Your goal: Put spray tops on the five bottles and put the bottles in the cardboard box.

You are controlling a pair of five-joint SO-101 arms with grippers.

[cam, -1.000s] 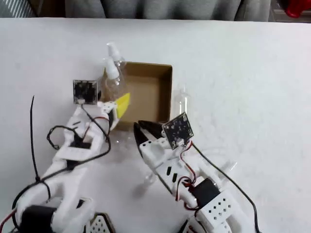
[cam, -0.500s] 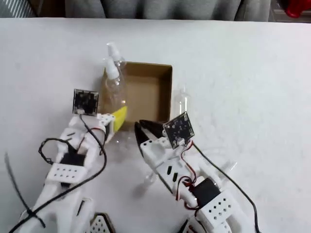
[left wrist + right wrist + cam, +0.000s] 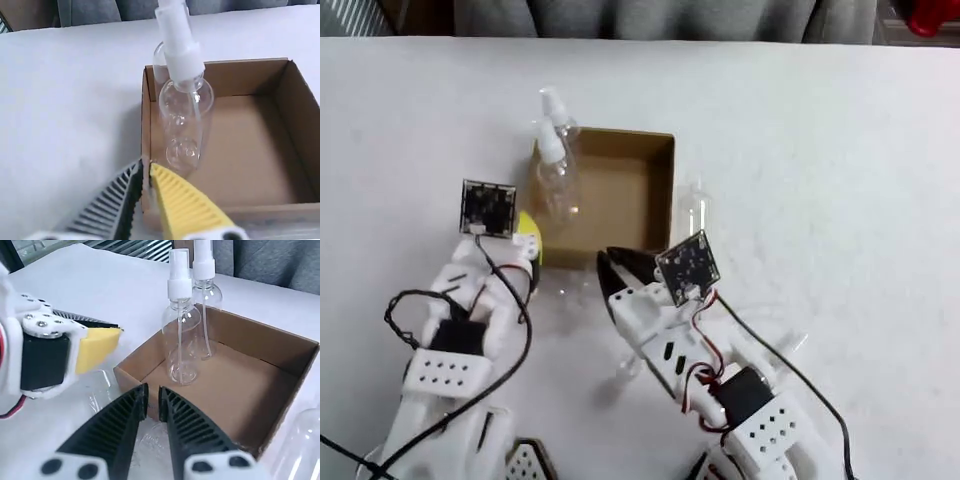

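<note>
We count two of the five as done. A clear plastic bottle with a white spray top [image 3: 182, 120] stands upright inside the brown cardboard box [image 3: 625, 200], against the wall on the left arm's side. A second capped bottle [image 3: 159, 57] stands just behind it along the same wall. An open-necked clear bottle [image 3: 692, 212] stands outside the box, on the white table [image 3: 820, 130] just beside the opposite wall, with no top on it.

The left hand [image 3: 145, 172] has its grey and yellow fingers pressed together on nothing. It sits near the box corner on the capped bottles' side, and we cannot tell whether it touches the cardboard. The right hand [image 3: 152, 400] shows its dark fingers almost together with only a slit between them, pinching nothing, over the table in front of the box's near wall. Something clear lies on the table beneath it, too faint for us to name.

We see several risks from here:
- The empty bottles look light and tall, so a brush from either arm could topple the two already standing.
- A toppled bottle would lie across the floor space the other three need.
- A nudge from the left hand at the corner could slide the whole box.
- The uncapped bottle stands close to the right arm's path and could be knocked over.
- Clear, smooth plastic may slip or spin in a pinch while a spray tube is threaded into the narrow neck.
</note>
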